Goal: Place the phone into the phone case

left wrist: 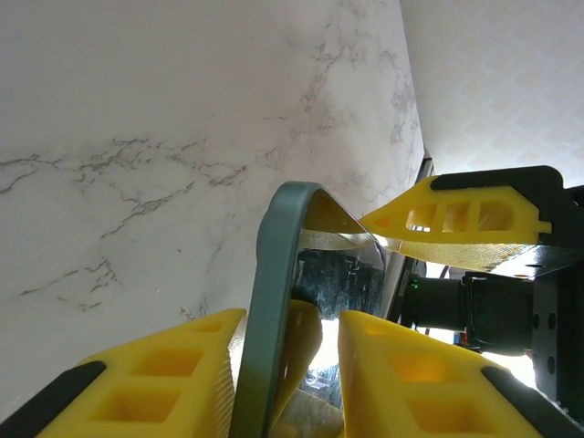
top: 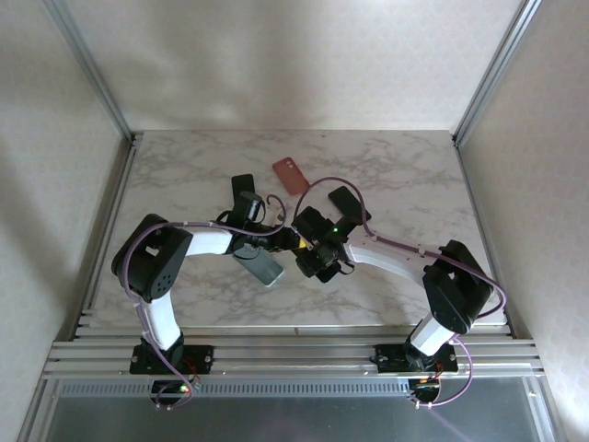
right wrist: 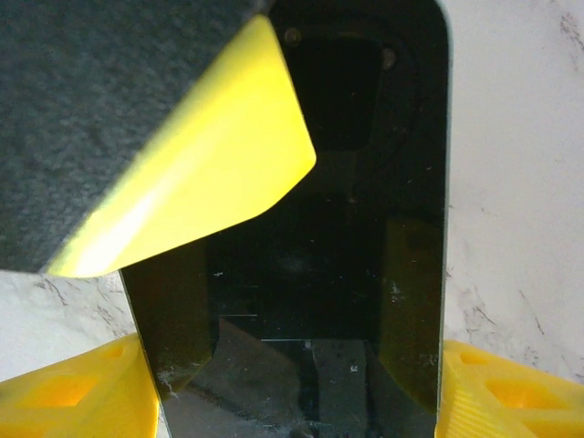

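Two arms (top: pixel 207 242) bent inward; right tool (right wrist: pixel 292 392) clasps phone (right wrist: pixel 310 274), left tool (left wrist: pixel 283 374) straddles it.

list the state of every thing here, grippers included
right gripper: shut on the phone across its width
left gripper: fingers on either side of the phone's edge, grip unclear
phone: held by the right gripper, not in the phone case
phone case: lying on the table beyond the arms, untouched
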Action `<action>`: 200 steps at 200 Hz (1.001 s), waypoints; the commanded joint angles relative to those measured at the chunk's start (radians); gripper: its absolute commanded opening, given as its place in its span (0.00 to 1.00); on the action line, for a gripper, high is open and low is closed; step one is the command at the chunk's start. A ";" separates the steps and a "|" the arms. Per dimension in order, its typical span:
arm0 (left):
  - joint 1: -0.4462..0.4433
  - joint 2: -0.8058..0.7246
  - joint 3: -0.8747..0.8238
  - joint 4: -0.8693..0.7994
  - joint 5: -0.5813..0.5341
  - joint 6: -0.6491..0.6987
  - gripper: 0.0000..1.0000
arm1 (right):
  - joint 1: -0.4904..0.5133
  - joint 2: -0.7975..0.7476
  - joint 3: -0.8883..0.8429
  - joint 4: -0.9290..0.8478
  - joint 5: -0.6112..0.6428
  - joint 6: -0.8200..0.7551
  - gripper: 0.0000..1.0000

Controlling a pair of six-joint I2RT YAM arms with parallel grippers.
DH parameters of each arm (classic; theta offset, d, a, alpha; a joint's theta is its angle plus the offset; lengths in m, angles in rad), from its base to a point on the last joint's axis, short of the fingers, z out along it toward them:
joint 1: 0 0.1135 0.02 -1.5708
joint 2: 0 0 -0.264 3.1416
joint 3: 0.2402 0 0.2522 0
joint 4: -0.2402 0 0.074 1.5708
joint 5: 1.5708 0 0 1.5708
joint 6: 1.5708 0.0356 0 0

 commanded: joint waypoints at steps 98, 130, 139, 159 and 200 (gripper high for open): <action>-0.021 -0.058 -0.011 0.078 0.017 -0.022 0.00 | -0.018 -0.017 0.012 -0.001 0.034 0.019 0.69; -0.018 -0.100 -0.022 0.140 -0.016 -0.075 0.00 | -0.050 -0.083 -0.030 0.011 0.001 0.065 0.82; -0.016 -0.114 -0.028 0.161 -0.033 -0.096 0.00 | -0.072 -0.118 -0.053 0.021 -0.021 0.092 0.86; -0.009 -0.141 -0.033 0.190 -0.063 -0.133 0.00 | -0.133 -0.219 -0.138 0.081 -0.105 0.166 0.90; 0.016 -0.200 -0.061 0.258 -0.128 -0.223 0.00 | -0.318 -0.440 -0.367 0.289 -0.367 0.341 0.92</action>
